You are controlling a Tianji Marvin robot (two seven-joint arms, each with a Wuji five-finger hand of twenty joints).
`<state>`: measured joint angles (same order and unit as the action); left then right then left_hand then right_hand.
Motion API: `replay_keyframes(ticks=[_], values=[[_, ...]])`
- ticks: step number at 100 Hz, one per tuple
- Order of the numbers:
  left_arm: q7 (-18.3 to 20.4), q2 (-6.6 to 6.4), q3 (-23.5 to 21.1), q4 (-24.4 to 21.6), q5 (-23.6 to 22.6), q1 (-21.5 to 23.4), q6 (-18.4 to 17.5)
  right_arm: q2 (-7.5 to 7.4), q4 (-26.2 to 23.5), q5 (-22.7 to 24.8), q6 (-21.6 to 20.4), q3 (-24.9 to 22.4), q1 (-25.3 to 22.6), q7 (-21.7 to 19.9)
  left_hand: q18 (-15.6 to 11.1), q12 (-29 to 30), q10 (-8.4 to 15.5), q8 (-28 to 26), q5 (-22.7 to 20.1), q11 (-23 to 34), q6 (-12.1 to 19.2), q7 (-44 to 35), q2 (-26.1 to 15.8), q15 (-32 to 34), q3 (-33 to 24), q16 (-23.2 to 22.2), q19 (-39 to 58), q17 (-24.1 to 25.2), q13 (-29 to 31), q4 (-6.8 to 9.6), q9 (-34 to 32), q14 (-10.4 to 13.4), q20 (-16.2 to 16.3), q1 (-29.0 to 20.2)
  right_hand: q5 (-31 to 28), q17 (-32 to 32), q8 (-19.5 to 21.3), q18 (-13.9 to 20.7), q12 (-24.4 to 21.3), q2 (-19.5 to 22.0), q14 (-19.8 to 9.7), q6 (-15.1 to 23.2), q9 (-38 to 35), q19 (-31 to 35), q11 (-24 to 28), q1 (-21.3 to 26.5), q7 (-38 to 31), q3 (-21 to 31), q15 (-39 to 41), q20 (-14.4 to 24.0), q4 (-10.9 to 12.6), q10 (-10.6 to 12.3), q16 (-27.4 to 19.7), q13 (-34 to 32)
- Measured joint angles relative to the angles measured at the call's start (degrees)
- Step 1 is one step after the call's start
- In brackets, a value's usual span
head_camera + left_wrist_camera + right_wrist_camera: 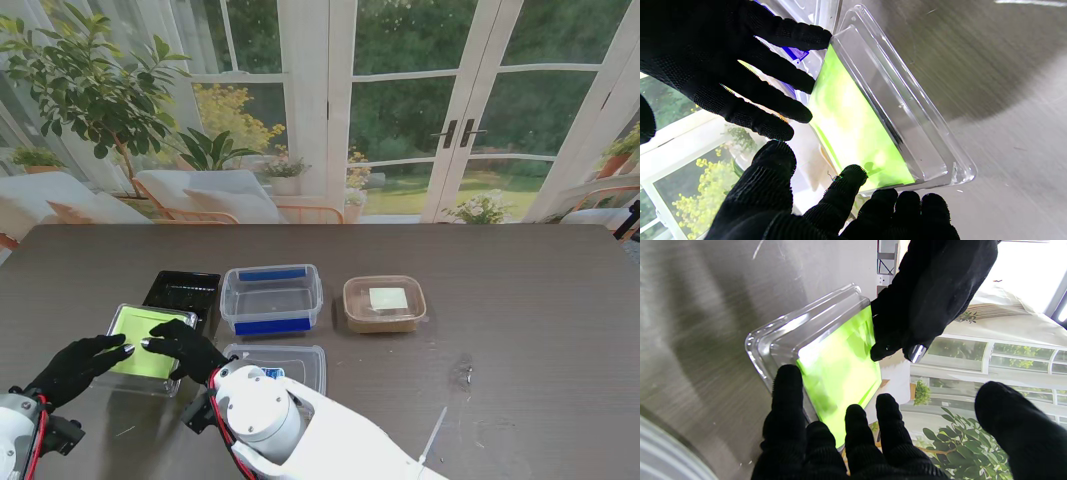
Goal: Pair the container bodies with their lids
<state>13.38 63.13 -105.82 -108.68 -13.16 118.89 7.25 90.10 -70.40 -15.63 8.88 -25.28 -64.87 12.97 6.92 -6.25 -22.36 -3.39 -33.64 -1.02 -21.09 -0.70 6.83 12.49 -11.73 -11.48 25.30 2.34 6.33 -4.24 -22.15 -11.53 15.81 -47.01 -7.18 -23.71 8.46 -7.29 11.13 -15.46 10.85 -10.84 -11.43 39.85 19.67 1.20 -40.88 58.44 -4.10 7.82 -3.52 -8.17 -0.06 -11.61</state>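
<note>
Both hands, left hand (75,365) and right hand (183,346), hold green-bottomed clear container (140,350) up by its sides; judge even pressure along every rim seats its lid.

Bare table (540,330) right of brown container (384,304)

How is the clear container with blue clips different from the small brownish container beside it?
The clear container with blue clips is larger and colourless; the brownish container is smaller and amber-tinted. The first stands open with blue strips on its far and near sides; the second looks closed, a pale square showing on top. Both are rectangular, translucent, upright and untouched.
</note>
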Motion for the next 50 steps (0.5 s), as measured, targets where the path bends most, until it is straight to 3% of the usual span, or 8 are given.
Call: replay_keyframes(ticks=[22,50], values=[[0.31,-0.28,1.55,1.86,0.88,-3.88,1.47,0.77,1.65,-1.07,0.65,-0.47,2.21,0.21,0.09,0.0,0.0,-0.01,0.0,-0.65,0.0,0.0,0.0,-0.04,0.0,0.03,0.01,0.0,-0.24,0.0,0.0,0.0,0.43,-0.01,0.0,0.35,0.55,-0.91,0.49,0.0,0.0,-0.01,0.0,0.15,0.51,0.0,-0.22,0.0,0.18,0.0,0.0,0.0,0.0,-0.01],[0.92,-0.54,3.68,5.63,1.85,-9.83,3.34,3.01,7.02,-2.99,0.92,-0.75,6.59,-0.28,0.12,0.0,-0.01,-0.03,-0.01,-0.84,0.0,-0.06,0.0,-0.07,0.02,0.03,0.69,0.0,-0.35,0.0,0.0,0.0,0.52,-0.92,0.0,0.49,0.61,-1.41,0.56,0.0,-0.09,-0.03,0.0,0.22,1.24,0.0,-0.84,0.0,0.86,0.0,0.0,0.0,0.04,-1.16]])
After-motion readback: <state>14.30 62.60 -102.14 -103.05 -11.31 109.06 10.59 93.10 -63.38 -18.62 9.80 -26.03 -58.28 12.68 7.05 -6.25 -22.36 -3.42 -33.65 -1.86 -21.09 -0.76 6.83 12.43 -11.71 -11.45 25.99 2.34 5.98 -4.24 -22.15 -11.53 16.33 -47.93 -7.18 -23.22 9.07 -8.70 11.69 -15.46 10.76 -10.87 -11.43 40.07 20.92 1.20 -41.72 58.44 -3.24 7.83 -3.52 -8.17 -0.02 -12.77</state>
